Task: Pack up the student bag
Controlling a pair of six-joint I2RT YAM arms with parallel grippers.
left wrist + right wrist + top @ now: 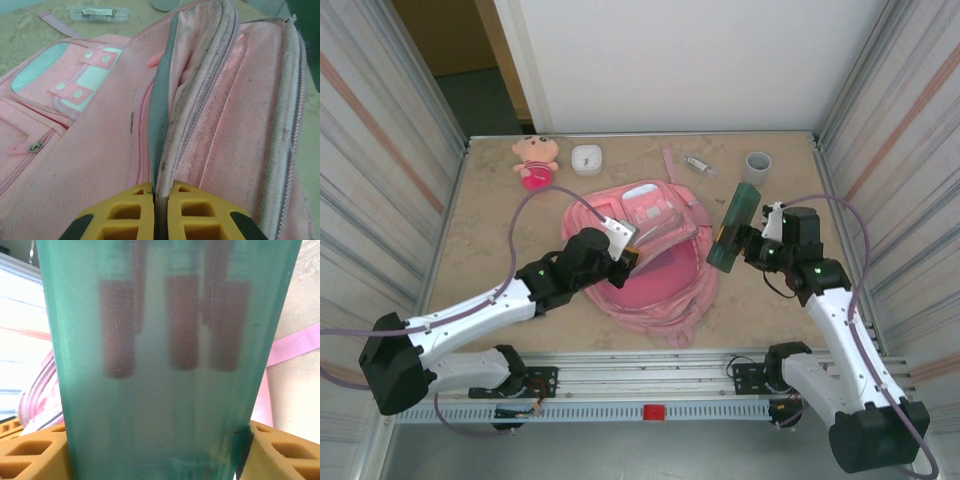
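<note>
Pink student bag (660,290) flat at the middle of the surface (470,225), left side partly hidden behind the left tool (155,192), clamped tight on its lifted zip rim (161,100). Right tool (748,246) beside the bag, clamped on a green translucent case (733,225); dark cylinders (182,325) inside, blurred, hard to identify.

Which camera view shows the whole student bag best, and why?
Top external: the whole student bag lies on the table. Left wrist shows its zipper rim, pinched by the left pincer; right wrist, a pink edge.

Bare tabletop (490,230) left of the student bag (650,285); doll (536,162), box (587,158), cup (758,166) along the far edge
</note>
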